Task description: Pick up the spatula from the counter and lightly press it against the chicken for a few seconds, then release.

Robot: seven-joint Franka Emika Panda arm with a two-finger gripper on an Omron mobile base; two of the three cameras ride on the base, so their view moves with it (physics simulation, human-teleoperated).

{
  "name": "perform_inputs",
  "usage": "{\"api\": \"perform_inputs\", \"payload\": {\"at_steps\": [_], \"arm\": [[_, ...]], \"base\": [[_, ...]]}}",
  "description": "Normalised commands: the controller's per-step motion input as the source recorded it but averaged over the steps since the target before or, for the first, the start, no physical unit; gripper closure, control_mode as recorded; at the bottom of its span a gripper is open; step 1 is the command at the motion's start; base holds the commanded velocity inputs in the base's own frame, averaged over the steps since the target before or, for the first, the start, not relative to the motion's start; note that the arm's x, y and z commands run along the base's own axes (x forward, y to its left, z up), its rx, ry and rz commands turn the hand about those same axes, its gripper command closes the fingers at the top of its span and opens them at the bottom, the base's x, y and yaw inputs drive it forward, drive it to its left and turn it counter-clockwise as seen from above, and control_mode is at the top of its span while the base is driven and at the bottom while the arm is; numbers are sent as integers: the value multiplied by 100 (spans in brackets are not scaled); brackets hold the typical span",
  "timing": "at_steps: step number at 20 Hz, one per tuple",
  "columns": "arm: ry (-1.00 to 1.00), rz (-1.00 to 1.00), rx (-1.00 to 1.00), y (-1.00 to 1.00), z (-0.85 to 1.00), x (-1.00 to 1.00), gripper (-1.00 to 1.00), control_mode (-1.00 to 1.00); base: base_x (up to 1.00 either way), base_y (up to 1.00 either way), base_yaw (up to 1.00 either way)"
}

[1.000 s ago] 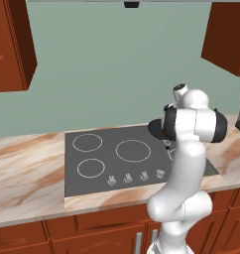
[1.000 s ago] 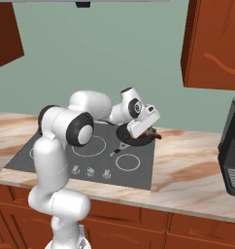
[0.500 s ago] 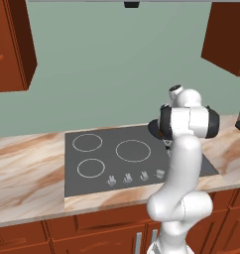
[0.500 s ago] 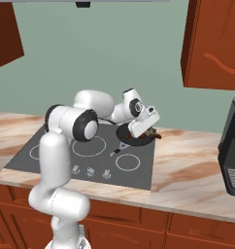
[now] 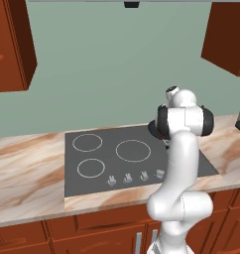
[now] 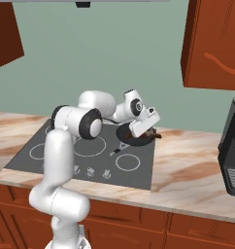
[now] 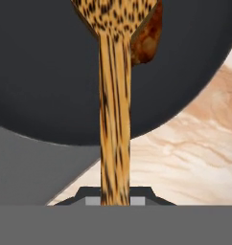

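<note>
Marble table [image 6: 187, 168] carries black cooktop [image 5: 117, 161]; white arm [image 6: 71, 121] reaches toward 1 o'clock of cooktop in right base view, where dark pan [image 7: 46, 72] sits. Since a second ago elbow swung a little, hand barely moved over pan, so this looks like the hold phase. Wooden spatula [image 7: 114, 105] runs 6 to 12 o'clock in hand view, blade inside pan, overlapping brown chicken [image 7: 147, 38] at 1 o'clock; how hard it presses can't be told. End effector [image 7: 115, 197] clamped on spatula handle, grip unchanged. Judged: press underway, release not done yet
</note>
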Motion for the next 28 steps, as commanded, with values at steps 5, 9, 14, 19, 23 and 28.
{"api": "perform_inputs", "payload": {"at_steps": [5,9,14,19,23,28], "arm": [[4,0,0,-4,-10,27,100,-100],[0,0,0,-6,-13,14,100,-100],[1,1,0,-17,-12,0,100,-100],[2,1,0,-8,-16,0,100,-100],[3,1,0,-5,-18,0,100,-100],[2,1,0,-9,-13,0,100,-100]], "base": [[0,0,0],[0,0,0],[0,0,0],[0,0,0],[0,0,0],[0,0,0]]}}
